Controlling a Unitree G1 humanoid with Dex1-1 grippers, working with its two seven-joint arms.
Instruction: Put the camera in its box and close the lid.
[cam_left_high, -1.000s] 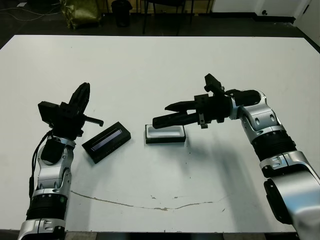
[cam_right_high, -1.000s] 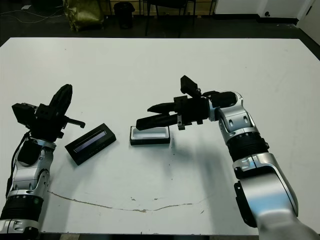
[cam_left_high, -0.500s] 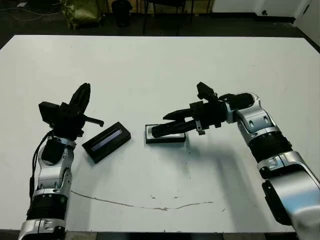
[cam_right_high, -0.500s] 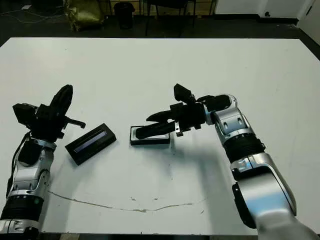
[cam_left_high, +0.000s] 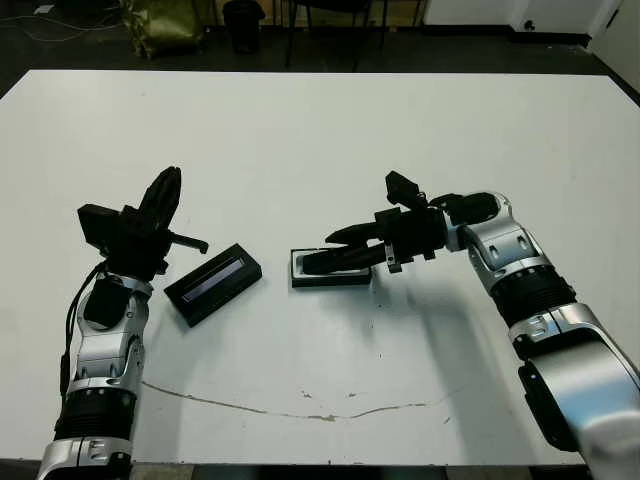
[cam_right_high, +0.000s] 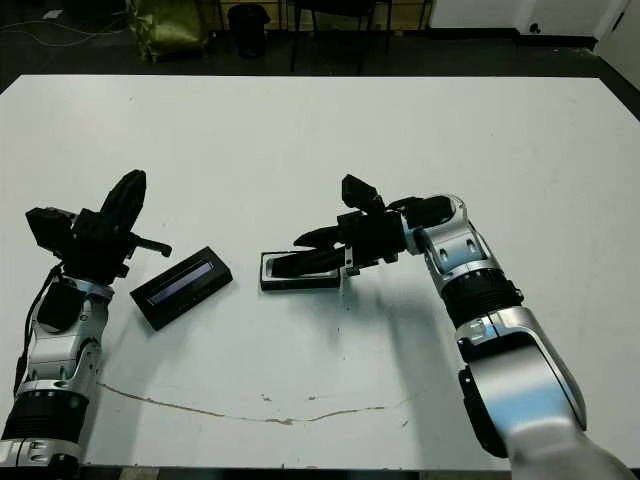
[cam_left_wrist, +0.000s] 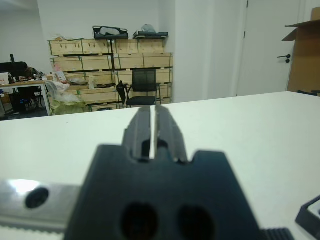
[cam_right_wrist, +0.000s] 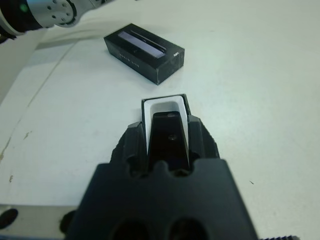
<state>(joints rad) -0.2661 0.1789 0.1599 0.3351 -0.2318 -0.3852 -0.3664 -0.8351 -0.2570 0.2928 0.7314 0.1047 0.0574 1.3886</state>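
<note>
Right gripper (cam_right_wrist: 167, 131) is clamped on the camera (cam_right_wrist: 168, 135), one finger along each long edge, pinching across its narrow width. Nose of the camera sits low over the box (cam_left_high: 331, 270), lined up with the white inside; in the right wrist view only the far white end of the tray shows past my fingertips. Can't tell whether the camera is fully seated or a touch above the floor.

Left gripper (cam_left_high: 160, 205) is up off the table (cam_left_high: 330, 140), fingers pointing up and away, nearly closed with just a slit between them, holding nothing.

Lid (cam_left_high: 213, 284) lies flat on the table, between my two hands, near the left one and just beside the box, stripe side up, skewed relative to the box.

Handling, my read:
- Lid: light, rigid card, glossy top, likely slick. Take it across the short width by the side walls, not on the stripe.
- Box: light and shallow, will skid if I push sideways. Walls look snug around the camera, so go in straight and level.
- Camera: rigid, smooth, small. Grip on the long edges is right; keep off the window end.

Writing: faint pale print on the lid's side wall and a small mark on its top corner, both too small to read. No legible brand.
</note>
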